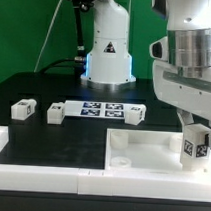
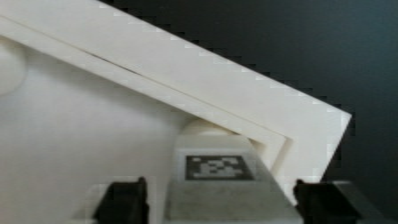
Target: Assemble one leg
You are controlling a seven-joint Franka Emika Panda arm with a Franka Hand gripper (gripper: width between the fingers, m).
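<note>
My gripper [image 1: 197, 133] is at the exterior view's right, shut on a leg [image 1: 196, 146], a small white post with a square marker tag. It holds the leg upright at the right corner of the large white panel [image 1: 141, 152]. In the wrist view the leg [image 2: 221, 165] sits between my two dark fingers [image 2: 121, 200], with the gripper [image 2: 222, 197] over the panel's corner [image 2: 107, 130]. Whether the leg's foot touches the panel is hidden. Three more legs lie on the black table: two at the left [image 1: 22, 109] [image 1: 56, 113] and one in the middle [image 1: 135, 115].
The marker board [image 1: 101, 108] lies flat between the loose legs. The arm's white base [image 1: 106, 53] stands behind it. A white raised wall [image 1: 50, 176] runs along the table's front edge and also shows in the wrist view [image 2: 214, 80].
</note>
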